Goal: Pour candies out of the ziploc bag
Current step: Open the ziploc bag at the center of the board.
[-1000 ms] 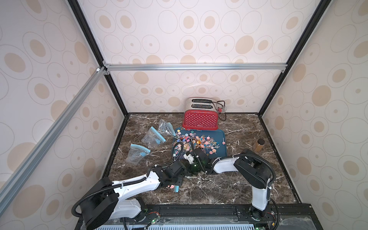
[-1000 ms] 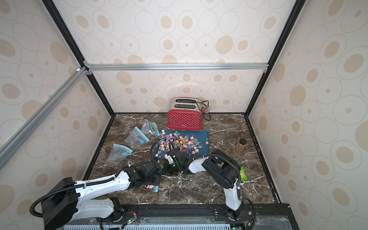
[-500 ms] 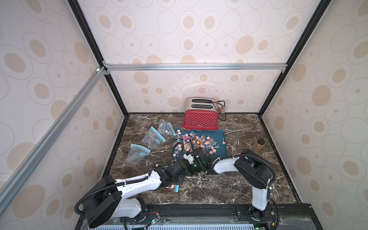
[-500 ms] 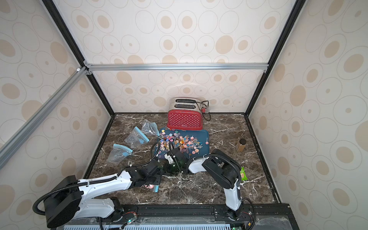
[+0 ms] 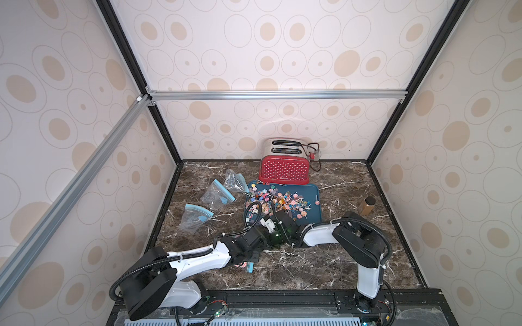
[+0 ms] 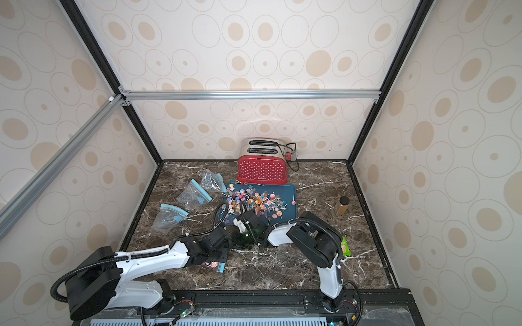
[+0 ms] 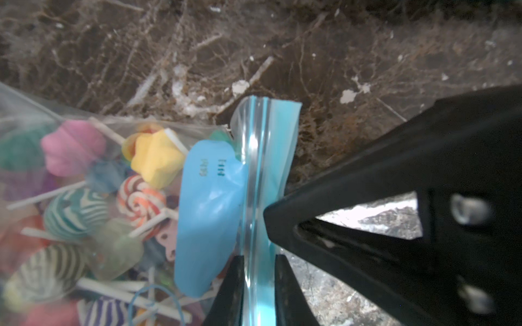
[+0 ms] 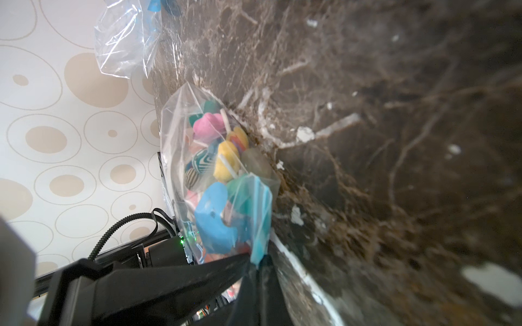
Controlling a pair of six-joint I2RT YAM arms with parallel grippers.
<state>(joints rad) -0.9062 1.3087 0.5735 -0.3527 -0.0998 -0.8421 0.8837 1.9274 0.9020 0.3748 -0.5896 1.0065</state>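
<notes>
Now that the left gripper (image 7: 257, 258) has narrowed onto the bag's (image 7: 84, 175) zip (image 7: 255, 169) beside the right gripper's (image 8: 257, 258) pinch, pulling it open looks next.

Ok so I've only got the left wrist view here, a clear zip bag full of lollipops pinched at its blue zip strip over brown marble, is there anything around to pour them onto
Observer: Yes, a dark blue rectangular tray lies beyond the held clear zip bag, just in front of a red white-dotted toaster.
Operator: Anything on that tray?
Observer: A heap of colourful lollipops on white sticks is spread over most of it.
Operator: Any other bags lying about?
Observer: Three empty clear zip bags lie to the left of the tray.
</notes>
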